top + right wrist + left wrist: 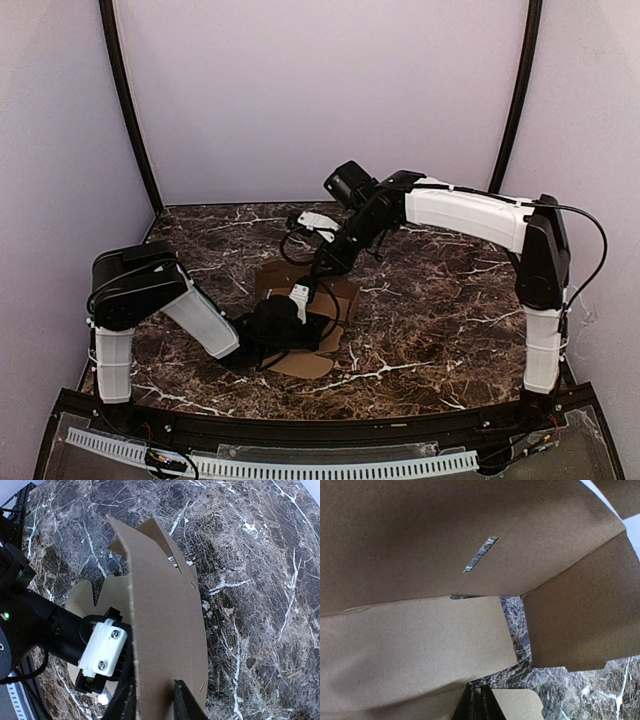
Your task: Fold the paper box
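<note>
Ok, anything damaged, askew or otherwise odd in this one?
Nothing stands out. The paper box lies half-folded on the marble table, one panel raised between the fingers of the right gripper. No tears or crushing show; the narrow slit in the left wrist view looks like a die-cut slot.

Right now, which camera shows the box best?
The right wrist view: the box shows its raised panel, slits and tabs, largely clear. The top view has it mostly hidden under the arms. The left wrist view is too close, showing the panels only in part.
</note>
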